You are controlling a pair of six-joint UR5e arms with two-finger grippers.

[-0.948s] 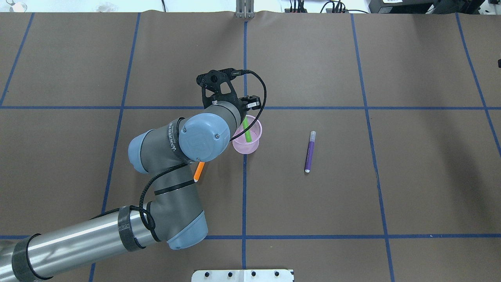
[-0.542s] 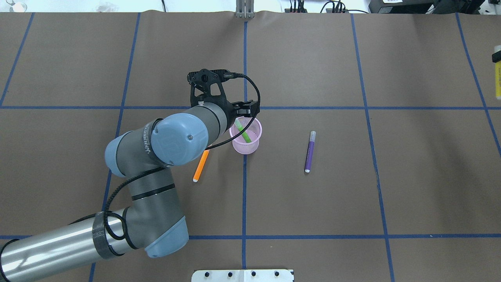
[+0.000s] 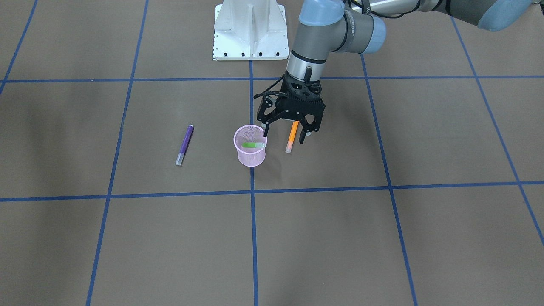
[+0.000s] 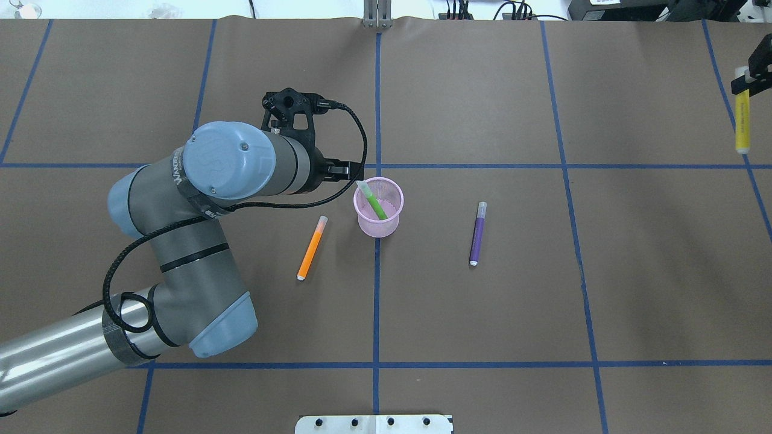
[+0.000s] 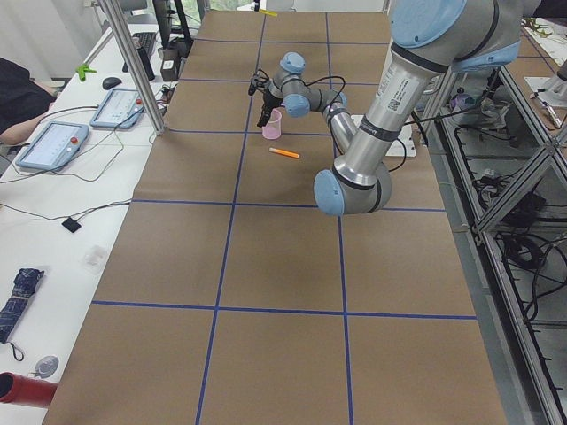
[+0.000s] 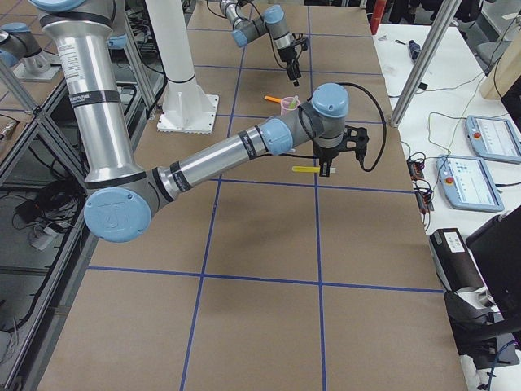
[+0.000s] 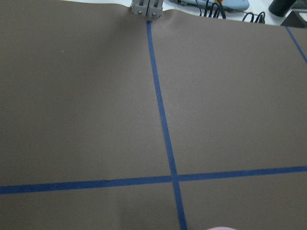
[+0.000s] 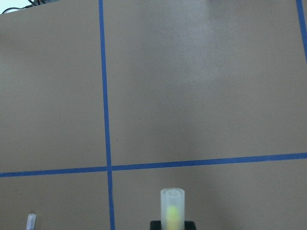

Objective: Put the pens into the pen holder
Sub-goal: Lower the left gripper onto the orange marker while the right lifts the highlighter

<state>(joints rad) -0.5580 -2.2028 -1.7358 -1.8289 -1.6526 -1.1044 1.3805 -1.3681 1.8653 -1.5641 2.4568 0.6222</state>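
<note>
The pink mesh pen holder [image 4: 379,228] [image 3: 250,158] stands near the table's middle, and the green pen [image 4: 375,204] [image 3: 253,145] leans inside it. The orange pen [image 4: 311,248] [image 3: 292,136] lies on the table just left of the cup. The purple pen [image 4: 477,234] [image 3: 184,144] lies to its right. My left gripper [image 3: 284,137] hangs open and empty beside the cup, beyond the orange pen. At the far right edge my right gripper [image 4: 743,81] [image 6: 327,169] is shut on the yellow pen [image 4: 742,123] [image 8: 172,208], held above the table.
Blue tape lines divide the brown table cover into squares. The white robot base plate [image 3: 250,29] [image 4: 374,424] sits at the near edge. A metal post [image 4: 377,15] stands at the far edge. Tablets [image 5: 58,142] lie on side desks.
My left arm has swung left and back from over the cup, uncovering the orange pen. The green pen now leans in the cup. My right gripper with the yellow pen has come in at the right.
</note>
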